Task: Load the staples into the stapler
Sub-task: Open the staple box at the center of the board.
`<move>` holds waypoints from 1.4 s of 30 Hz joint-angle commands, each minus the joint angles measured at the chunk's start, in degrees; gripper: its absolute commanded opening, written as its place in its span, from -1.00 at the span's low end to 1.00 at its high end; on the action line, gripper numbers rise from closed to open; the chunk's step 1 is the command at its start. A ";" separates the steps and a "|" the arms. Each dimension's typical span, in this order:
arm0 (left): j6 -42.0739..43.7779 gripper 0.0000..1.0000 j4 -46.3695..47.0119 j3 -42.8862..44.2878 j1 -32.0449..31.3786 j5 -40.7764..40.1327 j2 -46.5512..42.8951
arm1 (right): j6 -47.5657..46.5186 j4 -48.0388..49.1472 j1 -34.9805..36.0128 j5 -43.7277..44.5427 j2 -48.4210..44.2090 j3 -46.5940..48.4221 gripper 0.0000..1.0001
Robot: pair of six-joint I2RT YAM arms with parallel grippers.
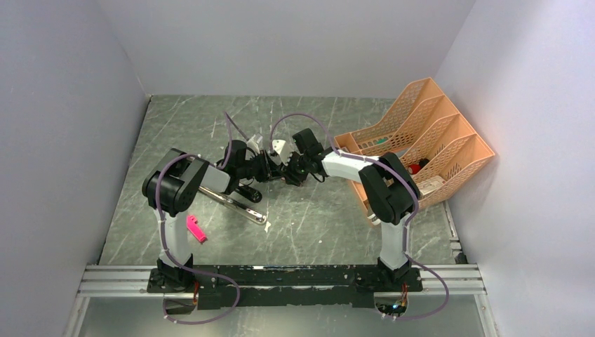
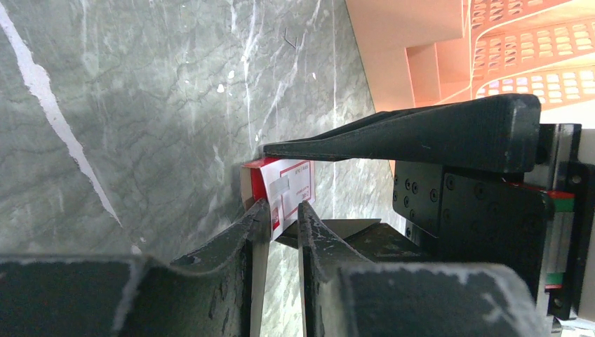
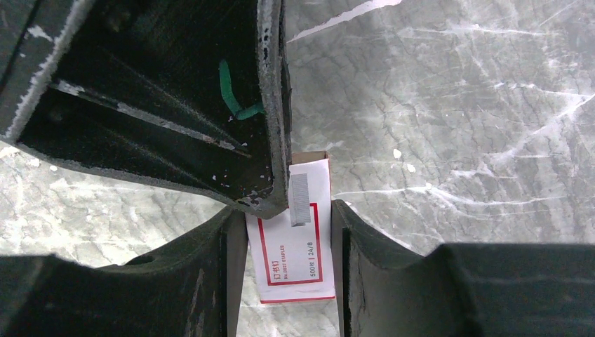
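Top view, meeting point: The left gripper [image 1: 269, 168] and right gripper [image 1: 293, 170] come tip to tip over the middle of the table [image 1: 316, 225]. What sits between them is hidden here.
Top view, stapler: The stapler [image 1: 235, 205] lies on the table under the left arm, apart from both grippers. Its chrome rail is showing, and its long axis slants from far left to near right.
Top view, bystanders: A pink piece [image 1: 196, 229] lies just nearer than the stapler. An orange file rack [image 1: 421, 140] stands at the right edge.
Left wrist, box: The staple box [image 2: 284, 186], with its red-and-white label, appears lifted off the table, under a finger of the right gripper.
Left wrist, left gripper: Its fingers [image 2: 242, 235] stand narrowly apart with the box's near end between them. Whether they press on it cannot be told.
Right wrist, right gripper: Its two fingers are closed on the box's long edges, pinching it across its width.
Right wrist, bearing: The box's long axis runs straight away from this wrist toward the left gripper, whose finger overlaps the far corner. The brown cardboard end points that way and the printed end points back. A grey patch on the label may be a printed picture or a real strip.
Step in hand: Probably getting the staples out of the box, since nothing has reached the stapler.
Next move: It likely calls for a steady hold by the right gripper. The left would then draw the contents out along the box's length.
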 commanded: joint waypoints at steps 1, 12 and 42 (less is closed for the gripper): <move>-0.42 -0.49 2.86 0.68 -2.31 4.85 0.83 | -1.42 0.40 0.88 0.19 1.36 -0.41 -0.11; -0.37 -0.50 2.51 0.78 -2.67 4.95 0.82 | -1.72 2.03 1.29 0.43 1.81 1.17 -0.11; 2.78 -0.86 -2.03 1.33 0.96 4.57 -1.02 | -3.70 -3.37 -2.96 2.18 -4.56 -6.06 0.18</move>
